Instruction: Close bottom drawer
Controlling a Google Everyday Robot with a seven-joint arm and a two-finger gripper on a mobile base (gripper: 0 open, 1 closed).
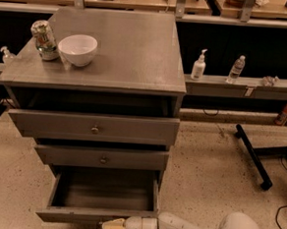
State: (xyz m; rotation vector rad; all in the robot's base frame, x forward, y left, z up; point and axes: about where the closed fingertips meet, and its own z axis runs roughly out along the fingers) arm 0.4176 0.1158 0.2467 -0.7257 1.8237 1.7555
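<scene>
Lowering is the step in hand: your claw (113, 227), tips pressed together, sits at the front panel of the bottom drawer (77, 214), which stands pulled well out of the grey cabinet (137, 62). Next, drive straight inward until it sits flush.

speckled beige stone floor (214, 161) spreads around a grey three-drawer cabinet (137, 62). behind it, a long grey ledge (214, 85) fronts dark recesses, under a pale wooden worktop (141, 2). a black metal stand leg (251, 156) lies on the floor at right.
</scene>
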